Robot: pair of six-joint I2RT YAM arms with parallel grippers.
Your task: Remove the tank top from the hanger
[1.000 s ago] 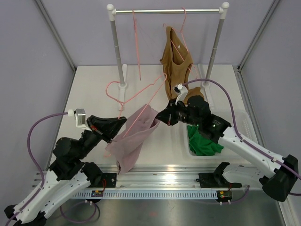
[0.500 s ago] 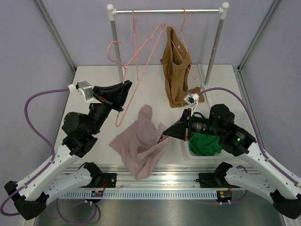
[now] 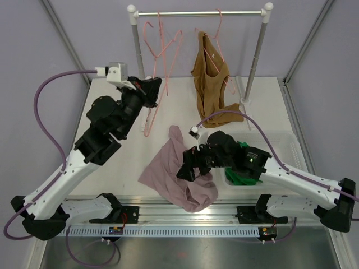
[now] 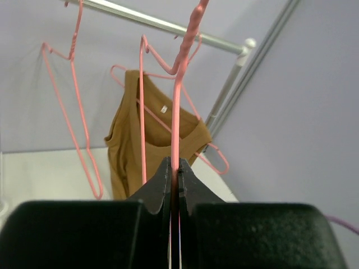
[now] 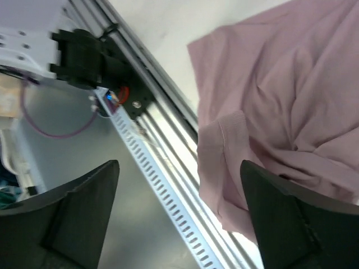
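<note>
The pink tank top [image 3: 176, 174] lies crumpled on the table near the front edge, off its hanger; in the right wrist view it [image 5: 280, 101] hangs partly over the front rail. My right gripper [image 3: 188, 168] hovers well above the tank top, open [image 5: 179, 163], with nothing between its fingers. High at the back left, my left gripper [image 3: 154, 89] is shut on the bare pink wire hanger [image 3: 150, 120]. The left wrist view shows the hanger wire [image 4: 178, 112] pinched between the jaws [image 4: 174, 168], its hook reaching up near the rail.
A clothes rack [image 3: 199, 12] stands at the back. On it hang a brown tank top [image 3: 210, 84] on its own pink hanger and another bare pink hanger [image 3: 162, 45]. A clear bin [image 3: 286, 140] holding green cloth [image 3: 241, 171] sits at the right.
My left arm has lifted the hanger up and back toward the rail, out of the pink tank top. My right gripper opened, let the tank top drop onto the table, and moved frontward.
</note>
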